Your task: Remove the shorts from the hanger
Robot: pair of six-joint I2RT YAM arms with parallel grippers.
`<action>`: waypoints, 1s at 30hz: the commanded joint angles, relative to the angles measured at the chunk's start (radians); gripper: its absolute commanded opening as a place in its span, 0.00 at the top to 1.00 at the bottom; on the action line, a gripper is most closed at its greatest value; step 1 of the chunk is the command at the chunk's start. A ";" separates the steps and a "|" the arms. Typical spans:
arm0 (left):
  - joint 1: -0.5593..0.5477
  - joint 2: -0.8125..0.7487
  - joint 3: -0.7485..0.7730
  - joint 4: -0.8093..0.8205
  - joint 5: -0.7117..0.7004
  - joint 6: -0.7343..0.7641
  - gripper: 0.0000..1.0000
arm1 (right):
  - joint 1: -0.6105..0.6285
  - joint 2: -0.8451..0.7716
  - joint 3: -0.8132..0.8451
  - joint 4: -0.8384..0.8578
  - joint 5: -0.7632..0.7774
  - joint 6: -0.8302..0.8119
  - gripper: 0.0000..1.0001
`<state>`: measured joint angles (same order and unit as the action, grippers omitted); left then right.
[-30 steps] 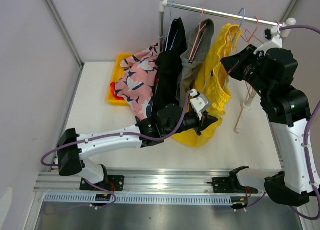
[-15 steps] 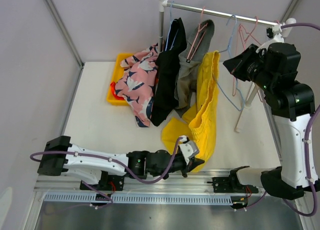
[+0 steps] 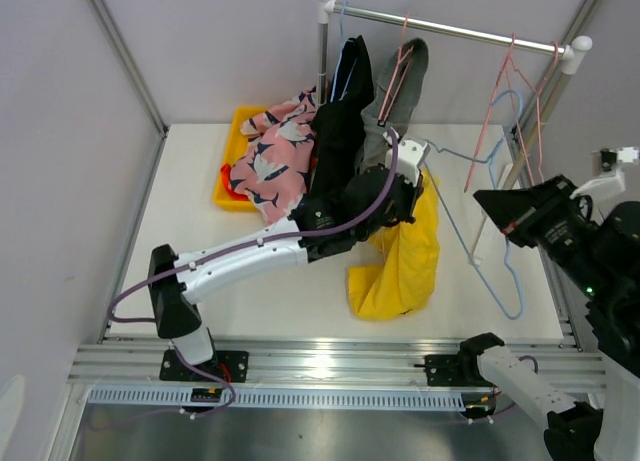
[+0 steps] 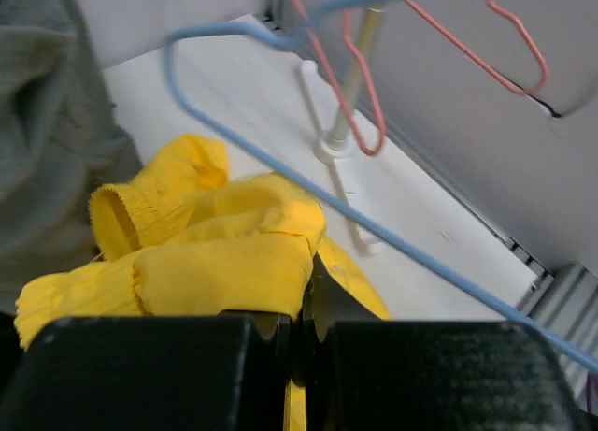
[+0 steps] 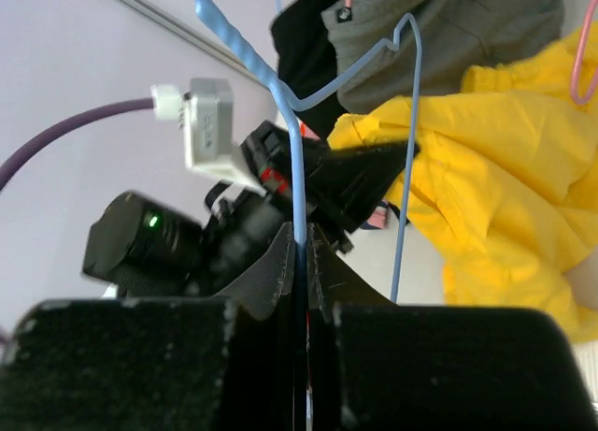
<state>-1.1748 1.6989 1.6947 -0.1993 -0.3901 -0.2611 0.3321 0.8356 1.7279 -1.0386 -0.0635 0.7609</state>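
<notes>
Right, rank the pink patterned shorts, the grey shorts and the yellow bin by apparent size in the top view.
1. pink patterned shorts: clearly the largest.
2. grey shorts: narrower, and partly hidden.
3. yellow bin: smallest as seen, since the shorts cover most of it.

Hung shorts (image 3: 338, 131) on rail (image 3: 450, 28), loose shorts (image 3: 400, 271) in left gripper before them, tray (image 3: 228, 186) at left, hanger (image 5: 295, 160) at right

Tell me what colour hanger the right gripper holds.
Blue; the hanger shows best in the right wrist view.
</notes>
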 commanded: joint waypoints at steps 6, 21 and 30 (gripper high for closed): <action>-0.278 -0.352 -0.121 -0.251 -0.344 -0.023 1.00 | 0.002 0.178 0.245 -0.037 0.145 -0.121 1.00; 0.472 -0.229 0.715 -0.472 -0.011 0.356 1.00 | -0.197 0.545 0.380 0.152 0.002 -0.238 1.00; 0.839 0.062 0.875 -0.183 0.393 0.171 0.98 | -0.265 0.499 0.135 0.302 -0.071 -0.232 1.00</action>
<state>-0.4210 1.6310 2.5362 -0.4789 -0.2550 -0.0010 0.0849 1.3663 1.9076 -0.8474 -0.0860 0.5446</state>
